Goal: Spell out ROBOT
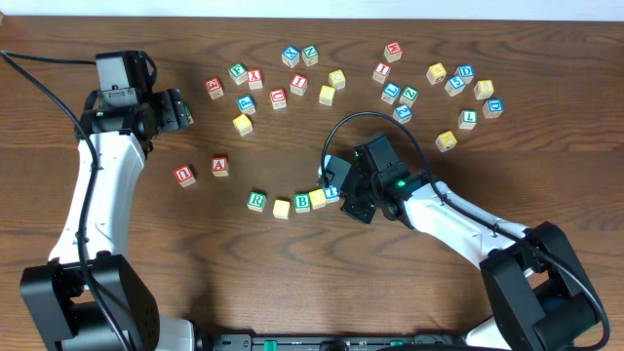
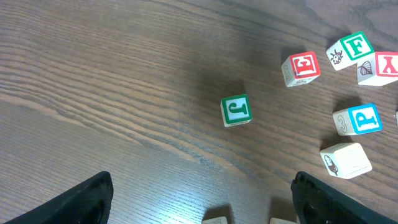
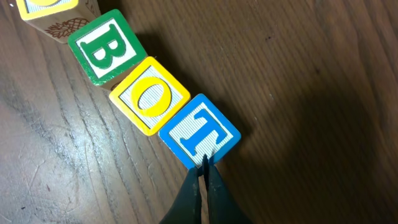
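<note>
Our right hand (image 3: 204,167), pressed together, touches the blue T cube (image 3: 200,132); our left hand (image 2: 202,196) hangs spread apart.

Bright even light, soft shadows, sharp focus.

Five lettered cubes stand in a row: one green-framed R (image 1: 255,201), one green-framed B (image 1: 302,201), one blue-framed T (image 3: 200,134) and two yellow cubes (image 3: 149,94). Two red-framed cubes (image 1: 219,166) sit apart from the row, and about twenty-three loose cubes (image 1: 327,95) are scattered along the far part of the surface (image 1: 546,175), some thirty in all. There are two arms (image 1: 97,195), each with one pincer: the left pincer (image 2: 202,194) and the right pincer (image 3: 204,165).
</note>
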{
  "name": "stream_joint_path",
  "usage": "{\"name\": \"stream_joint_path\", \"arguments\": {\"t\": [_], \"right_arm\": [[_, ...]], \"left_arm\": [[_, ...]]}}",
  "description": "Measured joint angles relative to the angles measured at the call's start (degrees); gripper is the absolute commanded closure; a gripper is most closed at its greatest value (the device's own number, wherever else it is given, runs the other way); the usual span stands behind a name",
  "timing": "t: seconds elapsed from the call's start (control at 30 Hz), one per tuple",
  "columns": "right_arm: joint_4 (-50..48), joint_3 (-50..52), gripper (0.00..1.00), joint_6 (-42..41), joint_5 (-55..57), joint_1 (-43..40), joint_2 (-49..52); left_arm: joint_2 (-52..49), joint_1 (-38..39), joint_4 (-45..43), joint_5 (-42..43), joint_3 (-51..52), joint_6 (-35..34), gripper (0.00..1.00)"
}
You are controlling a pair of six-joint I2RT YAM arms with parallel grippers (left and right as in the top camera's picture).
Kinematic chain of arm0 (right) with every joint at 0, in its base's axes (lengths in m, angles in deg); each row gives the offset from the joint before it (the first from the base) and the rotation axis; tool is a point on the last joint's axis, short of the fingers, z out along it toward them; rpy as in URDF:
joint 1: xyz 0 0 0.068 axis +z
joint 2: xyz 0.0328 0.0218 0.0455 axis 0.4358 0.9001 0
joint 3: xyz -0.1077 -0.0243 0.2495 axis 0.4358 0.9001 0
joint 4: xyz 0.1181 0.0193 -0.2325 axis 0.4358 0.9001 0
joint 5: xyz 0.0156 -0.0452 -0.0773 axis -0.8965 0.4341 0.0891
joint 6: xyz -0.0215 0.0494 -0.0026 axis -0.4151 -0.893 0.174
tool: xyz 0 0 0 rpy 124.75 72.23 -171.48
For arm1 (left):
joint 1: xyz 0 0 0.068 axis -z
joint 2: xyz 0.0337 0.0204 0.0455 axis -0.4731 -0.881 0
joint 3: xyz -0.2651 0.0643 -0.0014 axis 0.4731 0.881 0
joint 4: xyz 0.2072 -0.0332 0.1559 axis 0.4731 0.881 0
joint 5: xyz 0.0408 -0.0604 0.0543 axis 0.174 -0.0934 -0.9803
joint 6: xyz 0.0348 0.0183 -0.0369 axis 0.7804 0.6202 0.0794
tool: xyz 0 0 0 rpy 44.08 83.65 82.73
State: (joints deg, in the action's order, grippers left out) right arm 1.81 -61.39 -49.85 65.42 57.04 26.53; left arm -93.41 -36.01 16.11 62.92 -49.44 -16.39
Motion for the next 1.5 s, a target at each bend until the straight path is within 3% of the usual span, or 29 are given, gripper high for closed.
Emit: {"name": "stream_joint_path", "arguments": {"t": [0.6,0.9,1.5], "right_arm": [[-6.86,-0.11,0.99,-15.13,3.89,-2.32,2.45],[-7.17,-0.13,0.99,-14.97,3.17,-1.70,3.82],[-3.37,-0.15,0.99,-6.88,-1.57,-1.70,3.82]], "left_arm": [[0.00,0.00,0.02,0.00,0.00,0.00,0.10],[0.00,0.00,0.02,0.00,0.00,0.00,0.10],[0.00,0.00,0.00,0.00,0.00,0.00,0.10]]}}
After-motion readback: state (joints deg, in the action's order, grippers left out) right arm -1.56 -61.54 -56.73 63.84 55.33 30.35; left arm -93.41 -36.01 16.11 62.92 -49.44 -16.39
